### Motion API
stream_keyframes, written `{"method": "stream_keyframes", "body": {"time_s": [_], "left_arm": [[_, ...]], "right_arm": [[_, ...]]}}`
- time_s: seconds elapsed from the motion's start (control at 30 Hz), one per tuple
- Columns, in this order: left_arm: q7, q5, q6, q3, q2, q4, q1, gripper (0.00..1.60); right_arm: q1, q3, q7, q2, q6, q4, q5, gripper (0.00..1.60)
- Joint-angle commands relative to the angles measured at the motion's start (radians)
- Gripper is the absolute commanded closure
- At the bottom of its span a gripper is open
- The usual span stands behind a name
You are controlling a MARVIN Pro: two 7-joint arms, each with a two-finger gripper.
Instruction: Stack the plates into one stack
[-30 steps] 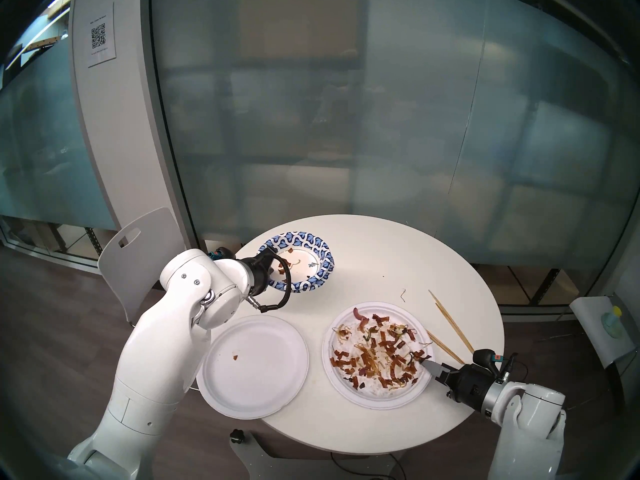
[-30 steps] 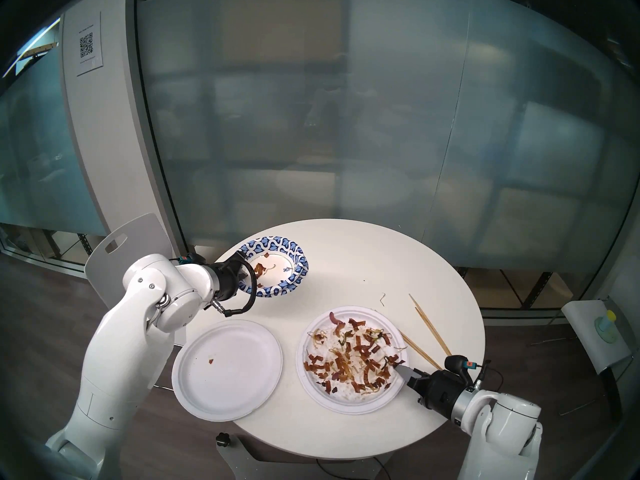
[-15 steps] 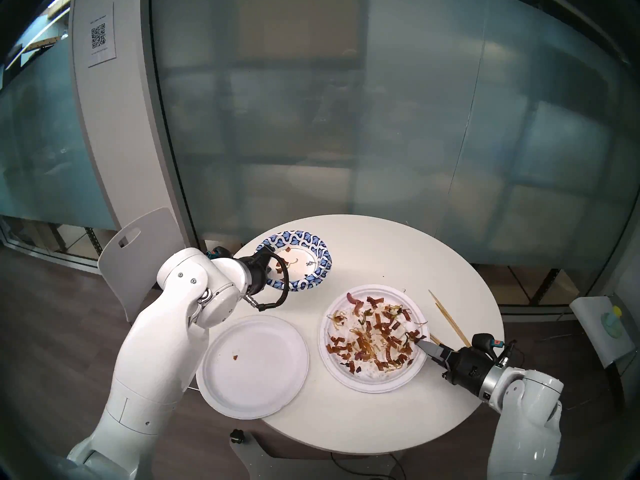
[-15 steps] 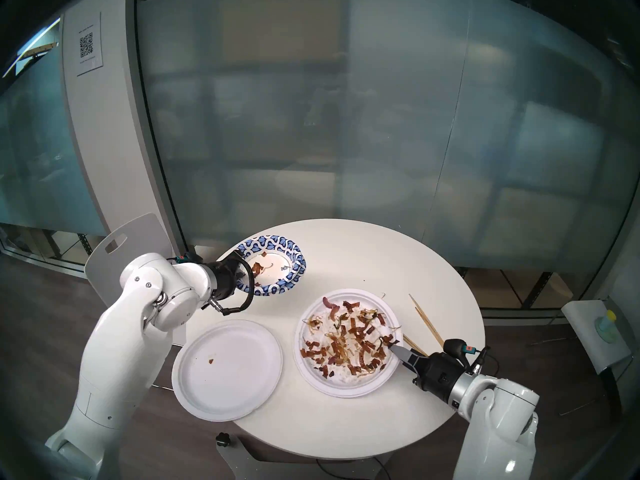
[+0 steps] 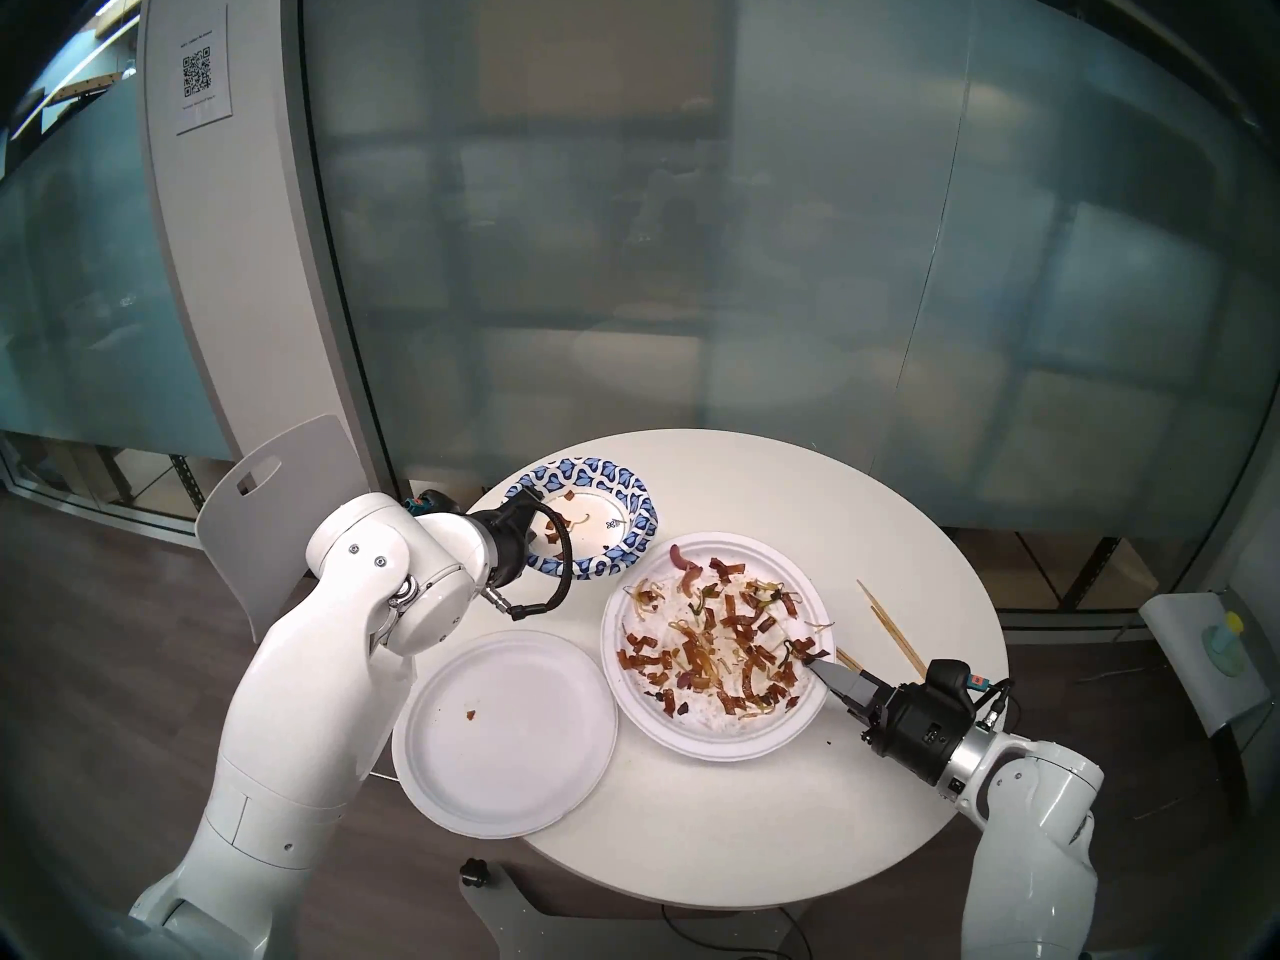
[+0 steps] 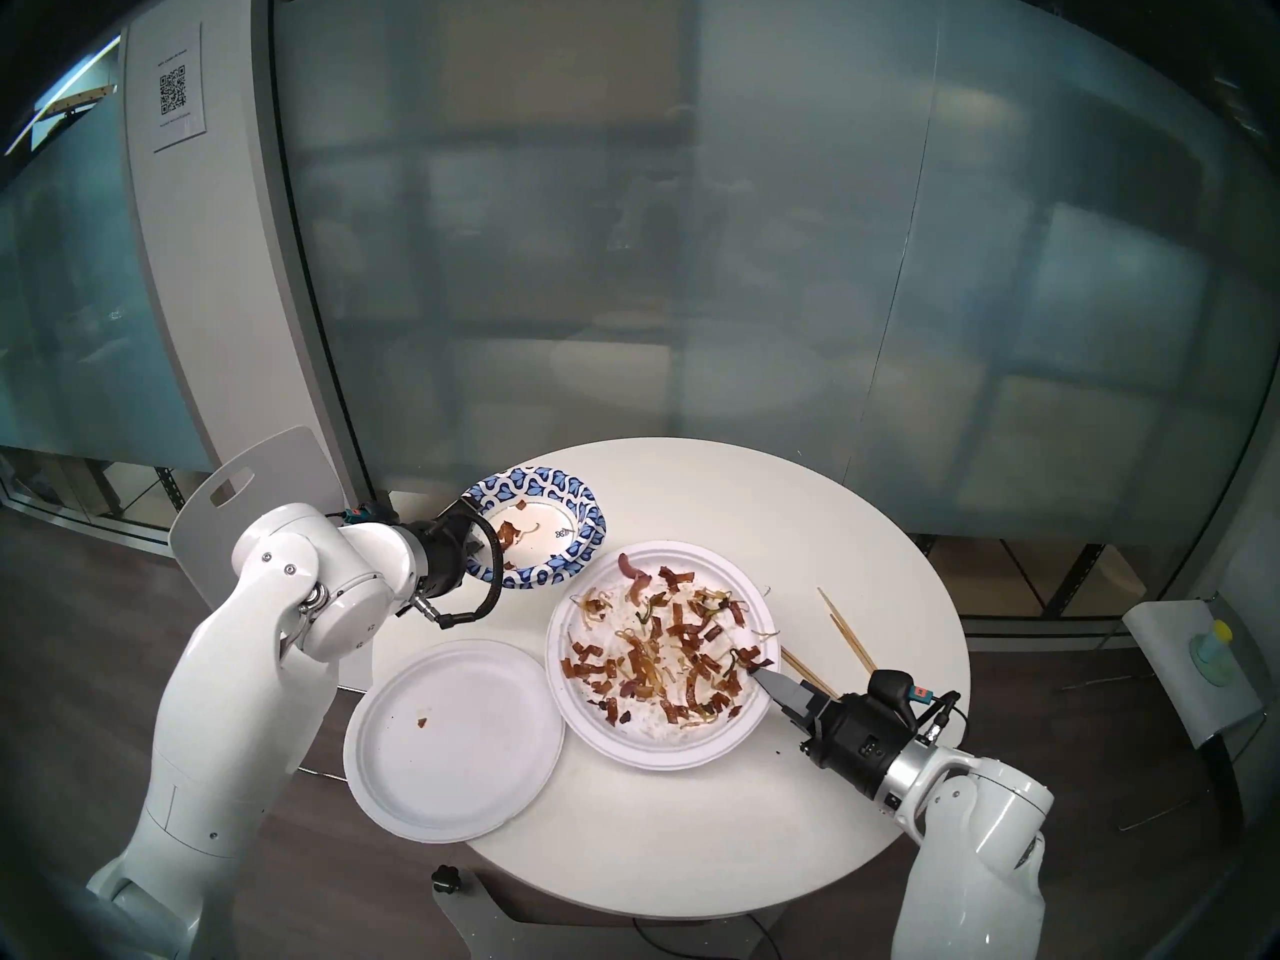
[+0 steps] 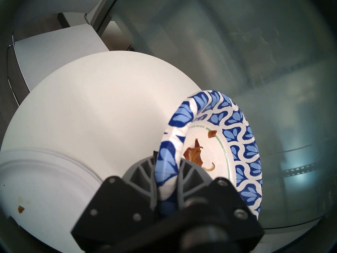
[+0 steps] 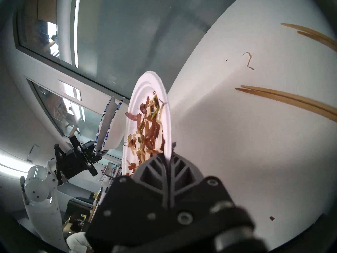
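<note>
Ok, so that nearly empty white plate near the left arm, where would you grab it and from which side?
Grip the nearly empty white plate by its raised rim where it juts past the table edge on the robot's near-left side. A finger can probably slip under there; elsewhere it lies flat. Both grippers are full: the left gripper pinches the blue-patterned plates, the right gripper the food-covered plate.

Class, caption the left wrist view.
Left gripper pinches the blue-patterned paper plates by the rim above the table.
</note>
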Motion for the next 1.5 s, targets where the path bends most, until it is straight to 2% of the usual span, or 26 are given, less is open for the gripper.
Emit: {"method": "stream_keyframes", "body": {"time_s": [0.0,0.63,0.7,0.9,0.93,1.1,1.47], "left_arm": [[0.000,-0.004,-0.014,-0.039,0.005,-0.041,-0.015,1.60],[0.006,-0.052,-0.020,-0.159,0.042,-0.061,-0.021,1.60],[0.005,-0.056,-0.019,-0.165,0.045,-0.058,-0.018,1.60],[0.004,-0.066,-0.018,-0.174,0.050,-0.053,-0.015,1.60],[0.004,-0.067,-0.018,-0.175,0.051,-0.053,-0.015,1.60],[0.001,-0.073,-0.018,-0.177,0.054,-0.045,-0.014,1.60],[-0.006,-0.077,-0.018,-0.170,0.060,-0.028,-0.018,1.60]], "right_arm": [[0.032,-0.072,0.036,0.021,-0.002,0.011,0.031,1.60],[0.184,-0.286,-0.012,0.083,-0.002,0.154,0.019,1.60],[0.225,-0.302,-0.007,0.083,-0.002,0.189,0.012,1.60],[0.286,-0.363,-0.011,0.104,-0.002,0.227,0.009,1.60],[0.275,-0.372,-0.020,0.106,-0.002,0.214,0.014,1.60],[0.330,-0.425,-0.017,0.138,-0.002,0.284,0.009,1.60],[0.397,-0.531,-0.007,0.185,-0.002,0.363,0.025,1.60]]}}
